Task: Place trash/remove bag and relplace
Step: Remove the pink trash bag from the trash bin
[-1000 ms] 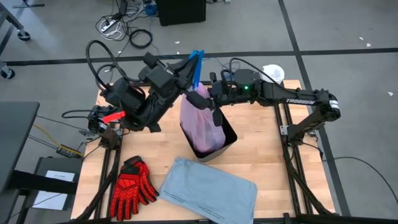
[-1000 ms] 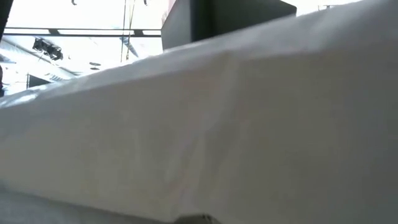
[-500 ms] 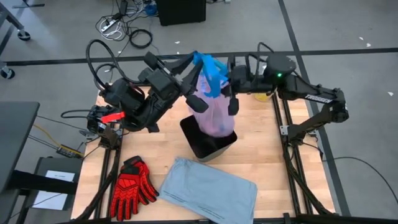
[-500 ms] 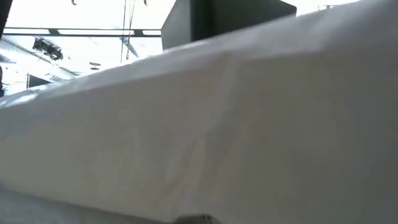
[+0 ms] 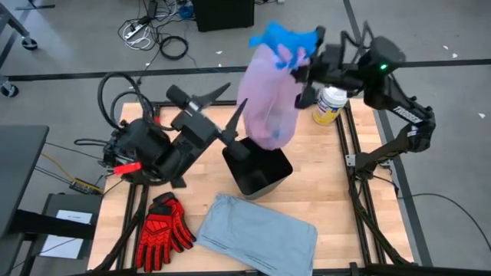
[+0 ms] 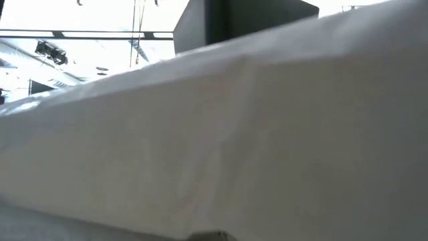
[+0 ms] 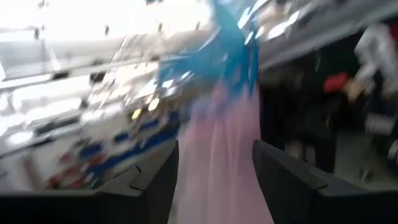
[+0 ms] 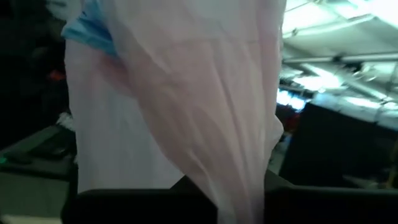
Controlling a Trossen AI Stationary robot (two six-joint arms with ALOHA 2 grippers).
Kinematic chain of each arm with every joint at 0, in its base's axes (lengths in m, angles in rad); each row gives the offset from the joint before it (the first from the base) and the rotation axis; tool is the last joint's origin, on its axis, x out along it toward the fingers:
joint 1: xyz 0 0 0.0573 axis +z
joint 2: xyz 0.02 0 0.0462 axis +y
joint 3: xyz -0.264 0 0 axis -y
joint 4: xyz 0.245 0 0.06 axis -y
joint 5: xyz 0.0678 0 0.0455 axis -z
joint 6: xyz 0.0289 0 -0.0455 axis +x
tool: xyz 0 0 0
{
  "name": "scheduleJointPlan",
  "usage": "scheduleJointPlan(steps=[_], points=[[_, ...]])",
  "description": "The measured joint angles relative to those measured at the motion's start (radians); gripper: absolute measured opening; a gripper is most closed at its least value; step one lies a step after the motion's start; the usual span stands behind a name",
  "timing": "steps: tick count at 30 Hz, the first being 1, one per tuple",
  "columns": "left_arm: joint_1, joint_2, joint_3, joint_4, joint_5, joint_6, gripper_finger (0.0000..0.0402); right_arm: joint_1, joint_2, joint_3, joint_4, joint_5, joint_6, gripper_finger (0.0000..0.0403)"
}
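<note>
The translucent pink bag [image 5: 267, 103] with blue drawstring ties [image 5: 282, 37] hangs over the black bin [image 5: 257, 170], which stands mid-table. My right gripper [image 5: 303, 65] is up high at the far side, shut on the bag's top. My left gripper [image 5: 224, 107] stands open just left of the bag. In the left wrist view the bag [image 7: 217, 143] shows beyond the spread fingers [image 7: 155, 180]. The trash is hidden. The grey-blue replacement liner [image 5: 257, 234] lies flat near the table's front edge. My right gripper holds the bag at its gathered top, right by the blue ties [image 5: 294, 55], coming from the table's right side. In the right wrist view the pink film [image 8: 199, 106] drapes over the fingers and hides the hold. The bag hangs down, its lower end [image 5: 270, 138] over the bin's far rim.
A yellow tub with a white lid [image 5: 331, 103] stands at the far right, close under my right arm. Red gloves [image 5: 161, 230] lie at the near left corner. A pale sheet [image 6: 234, 147] fills the low view and blocks it.
My left gripper has opened and let go of the bag's blue ties. My right gripper has risen and swung toward the far right edge with the bag's top. The bag has been drawn up out of the bin.
</note>
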Motion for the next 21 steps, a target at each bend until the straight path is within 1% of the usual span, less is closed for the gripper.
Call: scheduleJointPlan(steps=[1,3,6,10,14,17,21], points=[[-0.008,0.000,-0.001,-0.007,-0.054,0.004,0.0215,-0.009,0.000,0.011,0.002,0.000,-0.005,0.0000],[-0.016,0.000,-0.001,-0.040,-0.127,-0.012,0.0215,-0.024,-0.001,0.028,-0.004,-0.012,-0.012,0.0000],[-0.011,0.001,-0.001,-0.148,-0.151,-0.131,0.0217,-0.040,-0.001,0.035,-0.015,-0.072,-0.005,0.0000],[0.012,0.002,-0.001,-0.306,-0.136,-0.276,0.0227,-0.042,0.000,0.035,-0.031,-0.180,0.047,0.0000],[0.037,0.002,-0.001,-0.410,-0.061,-0.409,0.0246,-0.041,0.000,0.035,-0.039,-0.212,0.093,0.0000],[0.067,0.002,-0.001,-0.460,-0.038,-0.474,0.0263,-0.041,0.000,0.035,-0.031,-0.228,0.123,0.0000],[0.113,0.002,-0.001,-0.532,0.012,-0.562,0.0281,-0.041,0.000,0.035,-0.026,-0.308,0.156,0.0000]])
